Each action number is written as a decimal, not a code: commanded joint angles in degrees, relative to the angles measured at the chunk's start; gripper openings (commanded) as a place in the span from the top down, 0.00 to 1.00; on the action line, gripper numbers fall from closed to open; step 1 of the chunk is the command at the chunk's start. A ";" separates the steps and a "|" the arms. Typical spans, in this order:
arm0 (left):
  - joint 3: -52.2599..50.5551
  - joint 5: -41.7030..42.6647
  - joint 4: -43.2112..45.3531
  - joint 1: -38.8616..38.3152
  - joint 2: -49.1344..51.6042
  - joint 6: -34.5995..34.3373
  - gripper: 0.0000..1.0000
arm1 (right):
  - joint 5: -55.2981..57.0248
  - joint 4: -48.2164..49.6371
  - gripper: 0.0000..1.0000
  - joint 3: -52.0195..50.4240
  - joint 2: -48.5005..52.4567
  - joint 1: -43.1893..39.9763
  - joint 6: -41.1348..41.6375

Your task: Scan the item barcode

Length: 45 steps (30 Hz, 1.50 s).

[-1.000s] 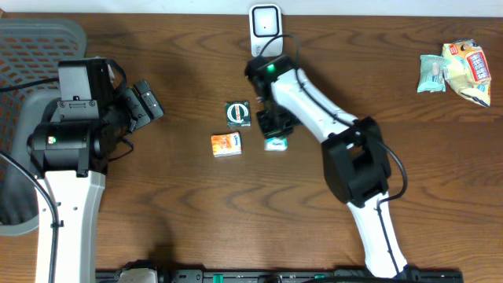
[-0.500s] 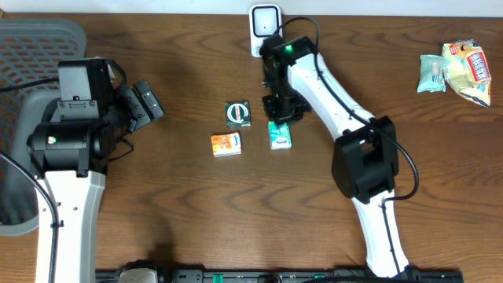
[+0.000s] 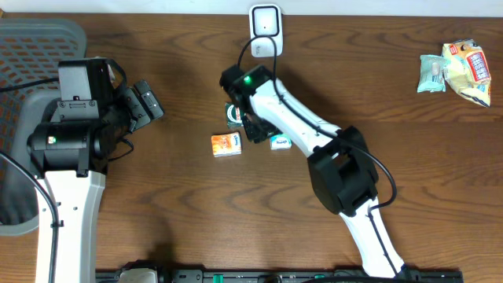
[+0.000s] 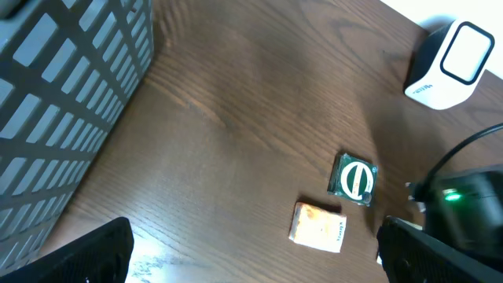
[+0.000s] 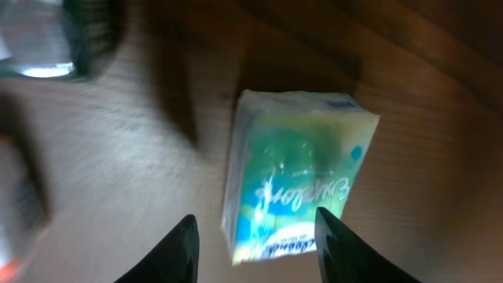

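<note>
A teal tissue pack (image 3: 280, 141) lies flat on the wooden table; in the right wrist view the pack (image 5: 295, 189) shows blurred just beyond my open fingers, touching neither. My right gripper (image 3: 253, 126) (image 5: 259, 250) hovers low beside it, partly covering a green round-logo packet (image 3: 236, 114) (image 4: 355, 179). An orange box (image 3: 225, 145) (image 4: 318, 228) lies left of the pack. The white barcode scanner (image 3: 266, 21) (image 4: 448, 63) stands at the back edge. My left gripper (image 3: 145, 102) (image 4: 255, 259) hangs wide open and holds nothing, well left of the items.
A grey mesh basket (image 3: 35, 39) (image 4: 63, 102) sits at the far left. Two snack bags (image 3: 460, 71) lie at the far right. The right arm (image 3: 346, 173) stretches diagonally from the front edge across the middle of the table.
My right gripper opened and let go of the teal pack, which now lies on the table. The gripper then swung left, from near the scanner toward the green packet. The left arm stayed still.
</note>
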 commanded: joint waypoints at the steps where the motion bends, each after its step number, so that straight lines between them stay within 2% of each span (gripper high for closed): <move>1: 0.52 -0.55 -0.02 0.35 -0.04 0.76 0.02 | 6.40 2.25 0.60 -3.98 -0.31 0.68 4.87; 3: 0.50 -0.52 -0.02 0.35 -0.04 0.76 0.02 | 6.40 3.54 0.67 -5.57 -0.31 0.66 4.90; 8: 0.50 -0.55 -0.02 0.35 -0.04 0.76 0.02 | 5.90 3.45 0.98 -5.88 -0.33 0.26 4.85; 12: 0.50 -0.55 -0.04 0.35 -0.04 0.76 0.02 | 4.87 1.31 0.99 -2.91 -0.35 -0.35 2.12; 15: 0.50 -0.52 -0.02 0.35 -0.04 0.76 0.02 | -1.01 -1.57 0.99 2.23 -0.48 -2.03 -2.71; 21: 0.50 -0.55 -0.02 0.35 -0.04 0.76 0.02 | -30.14 -2.69 0.99 9.86 -0.63 -8.70 -18.18; 26: 0.50 -0.55 -0.02 0.35 -0.04 0.76 0.02 | -56.17 -2.75 0.99 6.93 -0.61 -14.82 -32.26; 29: 0.50 -0.55 -0.02 0.35 -0.04 0.76 0.02 | -65.29 -2.01 0.99 2.56 -0.61 -17.84 -37.88; 36: 0.50 -0.52 -0.02 0.35 -0.04 0.76 0.02 | -74.79 5.64 0.99 -12.98 -0.61 -23.56 -38.91; 41: 0.50 -0.52 -0.02 0.35 -0.04 0.76 0.02 | -75.08 12.17 0.98 -20.90 -0.61 -28.61 -35.06; 45: 0.50 -0.55 -0.02 0.35 -0.04 0.76 0.02 | -69.85 10.88 0.81 -19.69 -0.63 -33.16 -32.50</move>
